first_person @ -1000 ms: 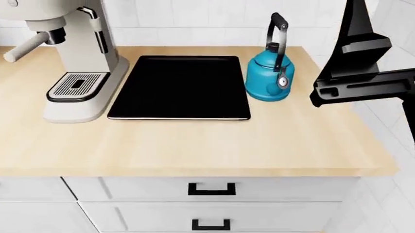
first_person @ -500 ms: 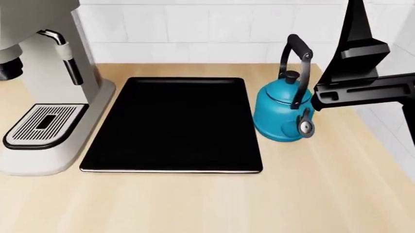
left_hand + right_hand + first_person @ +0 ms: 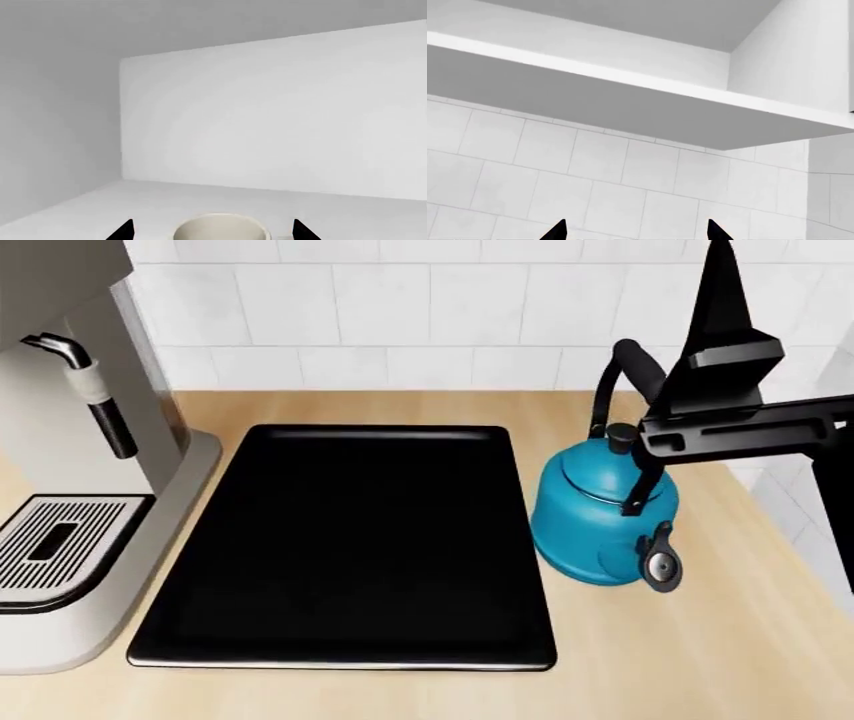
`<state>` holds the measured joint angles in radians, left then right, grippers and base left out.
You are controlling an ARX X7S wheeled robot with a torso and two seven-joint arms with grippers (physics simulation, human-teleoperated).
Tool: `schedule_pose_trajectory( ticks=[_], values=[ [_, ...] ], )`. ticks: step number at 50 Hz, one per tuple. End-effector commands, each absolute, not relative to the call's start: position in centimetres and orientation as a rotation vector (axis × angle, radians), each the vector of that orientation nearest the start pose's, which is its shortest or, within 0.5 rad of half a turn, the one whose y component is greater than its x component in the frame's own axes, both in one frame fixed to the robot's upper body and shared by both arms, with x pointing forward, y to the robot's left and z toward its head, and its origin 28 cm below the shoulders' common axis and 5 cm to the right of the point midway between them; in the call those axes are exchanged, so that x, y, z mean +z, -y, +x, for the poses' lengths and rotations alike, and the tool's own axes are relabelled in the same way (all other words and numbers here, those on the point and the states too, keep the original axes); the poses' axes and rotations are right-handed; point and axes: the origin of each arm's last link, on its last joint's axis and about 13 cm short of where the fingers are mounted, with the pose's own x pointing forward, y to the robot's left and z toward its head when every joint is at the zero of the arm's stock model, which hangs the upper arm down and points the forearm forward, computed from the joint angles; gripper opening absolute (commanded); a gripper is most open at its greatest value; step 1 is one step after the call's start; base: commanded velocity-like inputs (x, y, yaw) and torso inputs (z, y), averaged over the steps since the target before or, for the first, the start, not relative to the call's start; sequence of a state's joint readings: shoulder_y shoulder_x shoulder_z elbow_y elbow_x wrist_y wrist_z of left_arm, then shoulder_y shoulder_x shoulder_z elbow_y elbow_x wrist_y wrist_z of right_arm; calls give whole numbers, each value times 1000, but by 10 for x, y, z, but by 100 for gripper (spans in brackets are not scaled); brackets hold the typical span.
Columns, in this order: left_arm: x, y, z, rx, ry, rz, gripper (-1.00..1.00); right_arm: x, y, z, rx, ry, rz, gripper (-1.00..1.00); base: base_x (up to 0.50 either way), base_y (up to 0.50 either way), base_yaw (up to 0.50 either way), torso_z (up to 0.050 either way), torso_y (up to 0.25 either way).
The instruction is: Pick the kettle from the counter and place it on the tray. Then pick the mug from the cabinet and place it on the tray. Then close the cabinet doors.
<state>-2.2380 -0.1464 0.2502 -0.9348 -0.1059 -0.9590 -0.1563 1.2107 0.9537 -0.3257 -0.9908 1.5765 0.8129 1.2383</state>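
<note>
The teal-blue kettle (image 3: 603, 525) stands upright on the blond wood counter (image 3: 694, 660), just right of the black tray (image 3: 347, 540), which holds nothing. My right arm (image 3: 727, 430) hangs above and in front of the kettle, crossing its black handle. In the right wrist view my right gripper (image 3: 637, 232) is open and faces the tiled wall below the cabinet (image 3: 627, 100). Seen from the left wrist, the cream mug (image 3: 220, 229) sits on the white cabinet shelf (image 3: 100, 210), its rim between the open left gripper (image 3: 213, 234) fingertips (image 3: 123, 231). The cabinet doors are out of view.
A cream coffee machine (image 3: 80, 470) with a slotted drip grate (image 3: 54, 550) stands at the tray's left. White wall tiles (image 3: 400, 320) back the counter. The cabinet's back wall (image 3: 280, 115) lies behind the mug.
The head view has moved in and forward: tray and kettle look larger and lower, and the drawers have left the view. The right arm holds its place in the picture.
</note>
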Motion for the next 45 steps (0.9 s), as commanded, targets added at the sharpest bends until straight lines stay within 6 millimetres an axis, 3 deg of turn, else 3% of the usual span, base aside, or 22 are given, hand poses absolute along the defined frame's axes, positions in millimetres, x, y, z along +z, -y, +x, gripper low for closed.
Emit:
schedule_pose_trajectory(
  ticks=[1,12,13,30,36,45],
  values=[
    [526,-260,318,350,235,96,100,307,116,153,-19,543,-195,100,0,0,0,0,0],
    [485,-265,337,337,136,93,100,304,115,157,-16,536,-196,100,0,0,0,0,0],
    [483,-265,338,336,132,92,-100,304,115,157,-17,535,-195,100,0,0,0,0,0],
    [479,-268,338,339,154,68,-100,301,114,160,-17,528,-191,100,0,0,0,0,0],
    [510,-263,322,292,350,27,-100,299,114,161,-15,523,-188,100,-2,0,4,0,0],
    [544,-252,291,227,465,15,-100,299,114,159,-13,523,-184,100,0,0,0,0,0]
  ],
)
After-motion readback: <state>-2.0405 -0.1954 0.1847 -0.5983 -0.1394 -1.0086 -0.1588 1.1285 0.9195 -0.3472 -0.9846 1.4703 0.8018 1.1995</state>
